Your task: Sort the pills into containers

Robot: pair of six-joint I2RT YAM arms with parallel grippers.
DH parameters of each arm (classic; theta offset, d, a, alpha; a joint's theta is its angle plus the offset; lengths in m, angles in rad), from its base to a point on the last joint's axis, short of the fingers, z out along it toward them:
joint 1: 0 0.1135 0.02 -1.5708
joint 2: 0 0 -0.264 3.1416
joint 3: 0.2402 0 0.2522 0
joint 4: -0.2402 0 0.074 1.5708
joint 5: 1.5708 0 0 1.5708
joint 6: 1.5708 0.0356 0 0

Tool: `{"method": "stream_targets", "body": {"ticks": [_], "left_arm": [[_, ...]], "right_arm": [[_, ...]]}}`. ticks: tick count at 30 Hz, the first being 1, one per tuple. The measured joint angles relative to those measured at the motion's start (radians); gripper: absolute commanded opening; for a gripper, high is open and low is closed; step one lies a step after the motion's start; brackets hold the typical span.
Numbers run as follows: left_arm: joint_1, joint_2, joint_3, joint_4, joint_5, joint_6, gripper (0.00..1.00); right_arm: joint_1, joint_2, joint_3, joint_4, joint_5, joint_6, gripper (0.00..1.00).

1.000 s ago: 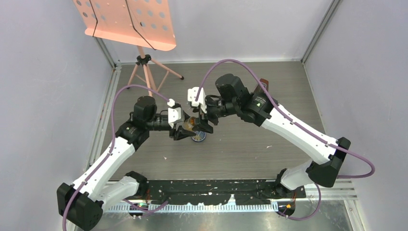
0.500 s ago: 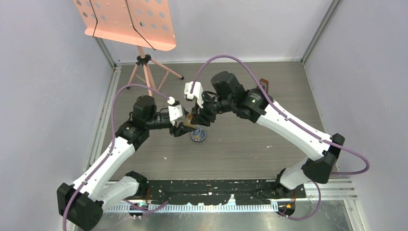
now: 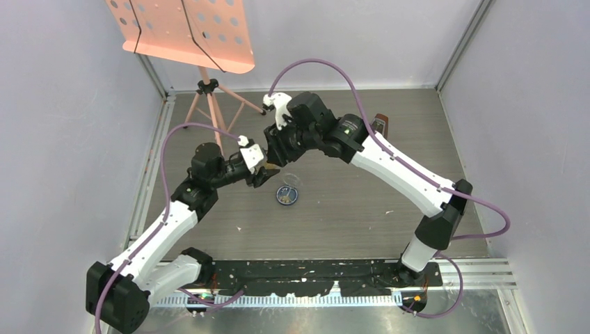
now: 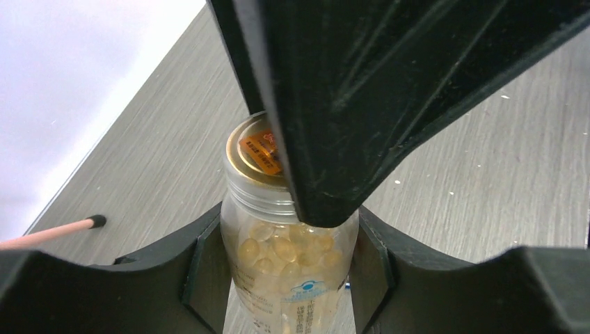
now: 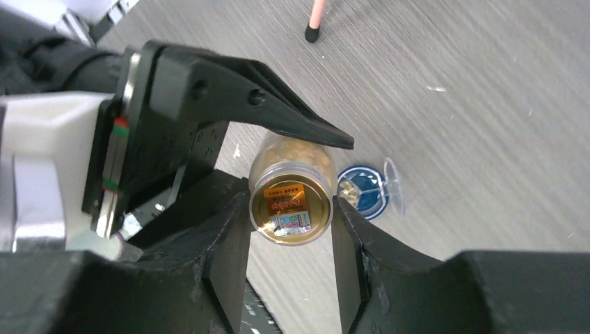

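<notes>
The bottle (image 4: 289, 278) is a small see-through cylinder packed with pale yellowish pills (image 4: 275, 249). It has printed lettering low on its wall and a gold cap (image 5: 291, 207) bearing an orange-and-white sticker. Both arms hold it between them over the middle of the tabletop (image 5: 487, 139). It seems to be raised off the surface, though its base is hidden in every view.

The left pincer (image 4: 289, 243) is about half closed. Its two black fingers (image 4: 202, 271) press against opposite sides of the bottle's body below the cap, so it grips the bottle.

The right pincer (image 5: 291, 223) comes in from the cap end. Its fingers (image 5: 229, 257) sit against the left and right edges of the cap with no gap showing, so it is closed on the cap. In the left wrist view one of these fingers crosses in front of the cap and hides half of it.

The dish (image 5: 362, 169), dark blue and shiny, lies on the tabletop just beside the held bottle, on the side toward the arm bases. A few yellowish bits are inside it. A clear lid (image 5: 395, 184) lies against its edge. The tip of a pink stand leg (image 5: 316, 21) rests on the tabletop farther back, well apart from the dish.
</notes>
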Motion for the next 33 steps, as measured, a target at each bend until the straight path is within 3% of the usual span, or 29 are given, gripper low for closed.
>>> {"method": "stream_targets", "body": {"ticks": [4, 9, 11, 20, 26, 33], "left_arm": [[0.001, -0.001, -0.018, 0.033, -0.042, -0.008, 0.02], [0.0, -0.016, -0.032, 0.053, -0.053, -0.01, 0.02], [-0.002, -0.02, -0.037, 0.062, -0.047, -0.009, 0.02], [-0.006, -0.023, -0.044, 0.066, -0.014, -0.007, 0.02], [-0.006, -0.024, -0.044, 0.06, 0.027, -0.008, 0.02], [-0.006, -0.024, -0.034, 0.03, 0.1, -0.011, 0.02]], "right_arm": [[0.001, 0.037, 0.05, -0.039, 0.064, 0.172, 0.34], [-0.007, 0.039, 0.055, -0.044, 0.082, 0.331, 0.73], [-0.014, 0.039, 0.055, -0.021, 0.061, 0.37, 0.79], [-0.083, -0.049, -0.023, 0.083, -0.041, 0.297, 0.78], [-0.126, -0.105, -0.036, 0.078, -0.146, 0.098, 0.73], [-0.095, -0.131, -0.071, 0.024, -0.279, -0.166, 0.79]]}}
